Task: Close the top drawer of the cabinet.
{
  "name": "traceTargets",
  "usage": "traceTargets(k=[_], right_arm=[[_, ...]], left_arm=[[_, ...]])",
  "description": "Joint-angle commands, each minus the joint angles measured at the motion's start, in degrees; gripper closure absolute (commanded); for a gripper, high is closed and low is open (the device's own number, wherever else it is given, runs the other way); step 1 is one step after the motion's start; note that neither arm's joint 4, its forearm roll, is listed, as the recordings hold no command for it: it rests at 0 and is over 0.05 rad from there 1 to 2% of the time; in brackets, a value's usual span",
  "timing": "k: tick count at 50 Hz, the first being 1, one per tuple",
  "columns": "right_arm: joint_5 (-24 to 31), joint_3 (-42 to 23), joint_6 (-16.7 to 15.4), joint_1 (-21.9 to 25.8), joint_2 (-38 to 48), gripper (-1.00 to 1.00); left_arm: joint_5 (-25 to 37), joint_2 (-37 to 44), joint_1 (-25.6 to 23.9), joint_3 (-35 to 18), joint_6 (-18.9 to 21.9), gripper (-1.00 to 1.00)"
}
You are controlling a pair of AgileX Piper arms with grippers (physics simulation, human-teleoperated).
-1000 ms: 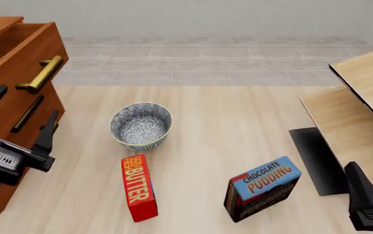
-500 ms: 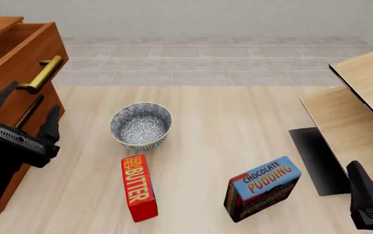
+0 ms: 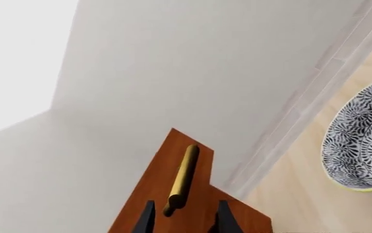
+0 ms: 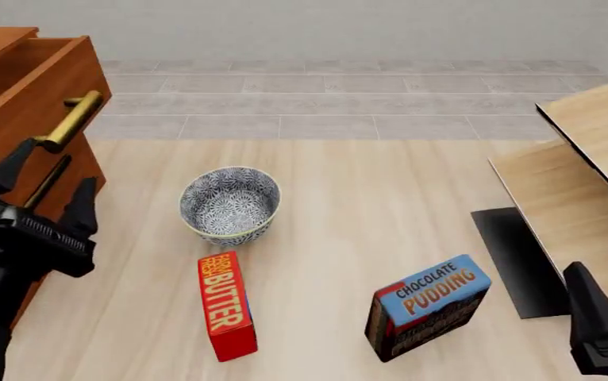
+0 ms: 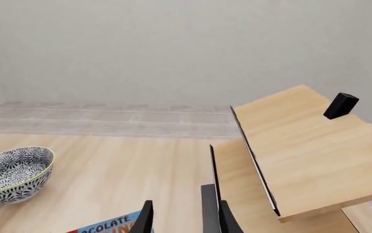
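The reddish-brown cabinet (image 4: 8,95) stands at the left edge of the front view. Its top drawer (image 4: 40,87) is pulled out, with the brass bar handle (image 4: 71,119) on its front. My left gripper (image 4: 46,187) is open and empty, just below and in front of that handle, its fingers (image 4: 79,205) straddling the lower drawer's front. In the left wrist view the gripper (image 3: 184,221) points at the drawer front (image 3: 153,194), with the handle (image 3: 182,179) between the fingertips and a little ahead. My right gripper (image 5: 184,221) is open and empty, low at the front right (image 4: 595,317).
A patterned bowl (image 4: 230,202), a red butter box (image 4: 225,305) and a blue chocolate pudding box (image 4: 428,305) lie on the table. Pale wood boards (image 4: 585,175) and a black panel (image 4: 516,258) stand at the right.
My left gripper has risen and shifted right, closer to the brass handle, while its arm swung in under it. The right gripper has barely moved.
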Motion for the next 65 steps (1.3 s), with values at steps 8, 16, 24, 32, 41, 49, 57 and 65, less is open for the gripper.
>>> traceTargets(k=[8,16,24,32,41,49,57,65], right_arm=[[0.23,0.02,-0.14,0.12,0.00,-1.00],[0.30,0.04,-0.21,-0.02,0.00,-1.00],[0.50,0.05,-0.22,0.11,0.00,-1.00],[0.50,0.04,-0.32,0.24,0.00,-1.00],[0.37,0.04,-0.51,0.14,0.00,-1.00],[0.51,0.05,-0.21,-0.05,0.00,-1.00],[0.51,0.04,-0.14,-0.13,0.00,-1.00],[0.59,0.04,-0.30,-0.29,0.00,-1.00]], left_arm=[[-1.07,0.94,1.89,-2.14,3.18,-1.00],[-1.08,2.10,2.11,-3.53,4.29,-1.00],[-1.08,1.90,1.79,-3.69,5.32,-1.00],[-1.08,2.83,2.86,-4.40,5.42,-1.00],[-1.08,3.49,4.35,-5.08,5.22,-1.00],[-1.08,3.74,5.63,-5.34,4.91,-1.00],[-1.08,4.58,5.79,-6.04,4.80,-1.00],[-1.08,4.52,6.01,-6.22,5.02,-1.00]])
